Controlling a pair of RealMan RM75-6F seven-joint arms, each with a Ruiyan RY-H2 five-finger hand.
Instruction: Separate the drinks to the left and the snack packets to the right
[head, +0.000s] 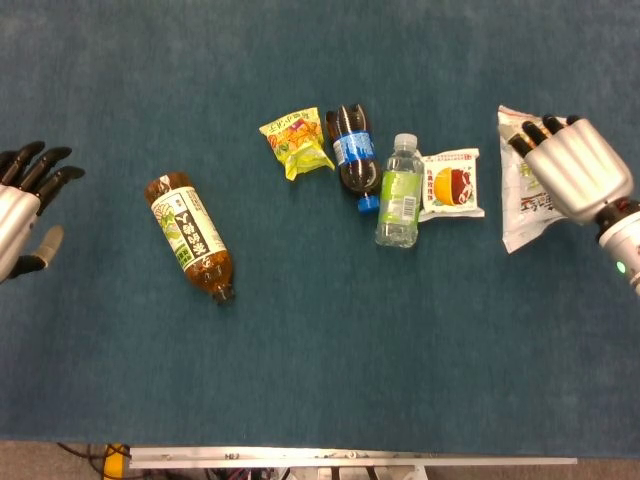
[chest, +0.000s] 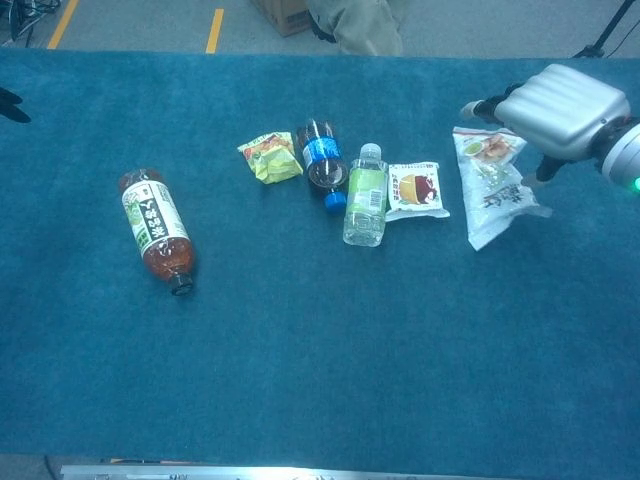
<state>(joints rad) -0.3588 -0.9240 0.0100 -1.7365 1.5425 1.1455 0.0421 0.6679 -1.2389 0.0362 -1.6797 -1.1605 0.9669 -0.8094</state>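
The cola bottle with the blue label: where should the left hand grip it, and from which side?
Probably across the labelled middle of the cola bottle, coming from above. It lies flat, cap toward the robot, between the yellow snack packet and the water bottle, leaving little side room.

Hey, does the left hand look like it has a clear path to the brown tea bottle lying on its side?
Probably yes. The left hand sits open at the table's left edge, and only bare blue cloth lies between it and the brown tea bottle. The bottle lies apart from the other drinks and packets, so nothing crowds a grasp.
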